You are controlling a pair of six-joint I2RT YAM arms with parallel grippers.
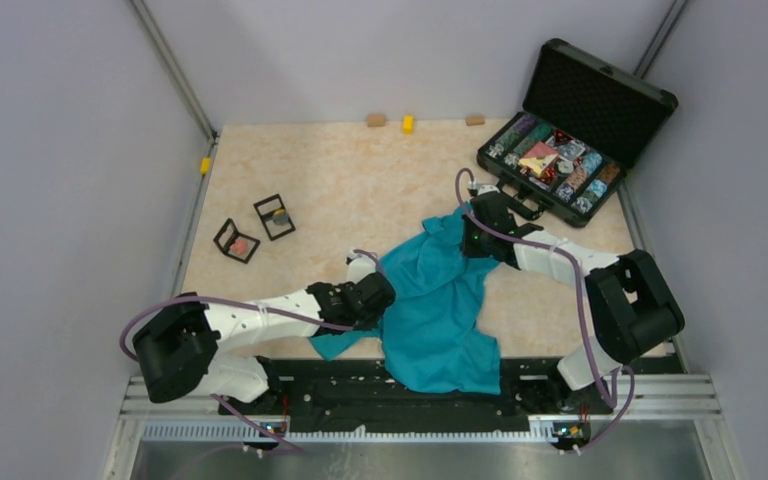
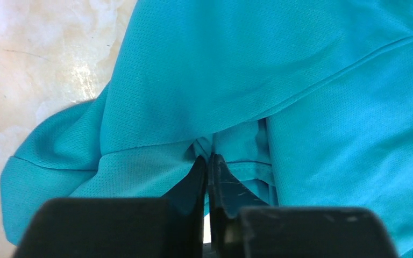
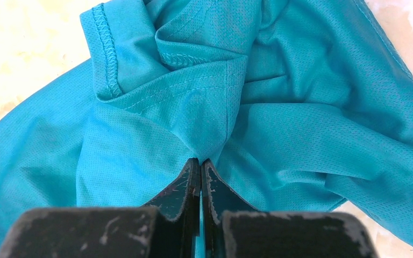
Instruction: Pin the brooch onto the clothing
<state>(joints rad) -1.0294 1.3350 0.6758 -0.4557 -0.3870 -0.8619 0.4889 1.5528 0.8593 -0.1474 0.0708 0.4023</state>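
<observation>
The clothing (image 1: 435,320), a teal T-shirt, lies crumpled on the table's middle and reaches the near edge. My left gripper (image 1: 384,296) is at its left side, and in the left wrist view it (image 2: 208,157) is shut on a fold of the clothing (image 2: 220,64) beside a hem. At the shirt's far right corner sits my right gripper (image 1: 470,238). The right wrist view shows this gripper (image 3: 200,160) shut on a pinch of the clothing (image 3: 301,134) below a sleeve seam. The brooch (image 1: 242,245), a tiny pink-red speck, rests in a small black stand at the left.
A second small black stand (image 1: 276,216) is next to the first. An open black case (image 1: 600,100) with several multicoloured trinkets sits at the back right. Small blocks (image 1: 408,123) line the back wall, and a yellow one (image 1: 205,165) lies at the left edge.
</observation>
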